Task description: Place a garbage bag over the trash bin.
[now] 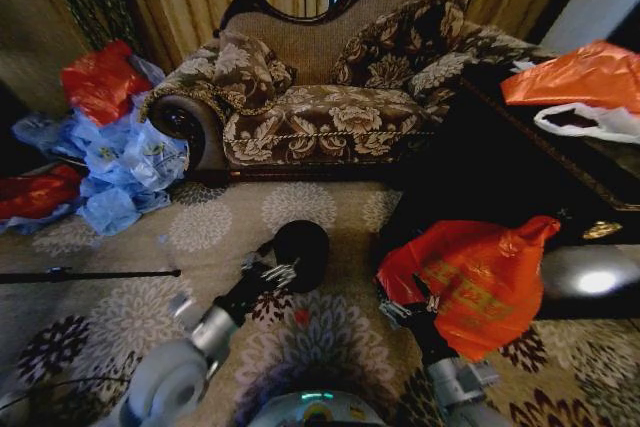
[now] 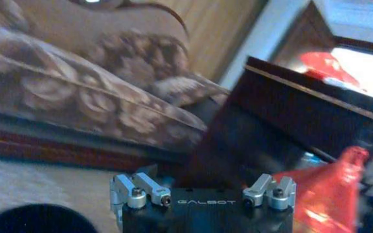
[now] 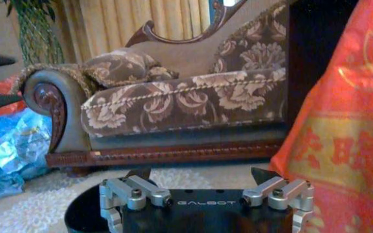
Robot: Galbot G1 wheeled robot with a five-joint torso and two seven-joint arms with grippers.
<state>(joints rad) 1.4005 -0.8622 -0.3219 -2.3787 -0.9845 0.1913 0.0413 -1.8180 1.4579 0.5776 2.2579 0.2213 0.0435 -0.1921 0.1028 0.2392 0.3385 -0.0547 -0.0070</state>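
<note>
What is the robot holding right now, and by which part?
The right claw is open and empty beside the orange bag with yellow print. The left claw is well above the trash bin; it is open and empty too.

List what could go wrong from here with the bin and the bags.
The left gripper is in the air well above the rim of the trash bin, which nothing steadies; a nudge might tip it. The orange bag with yellowish print bulges by the right gripper, close to the dark table, and may snag. Another orange bag lies on that table, so a mix-up seems possible.
</note>
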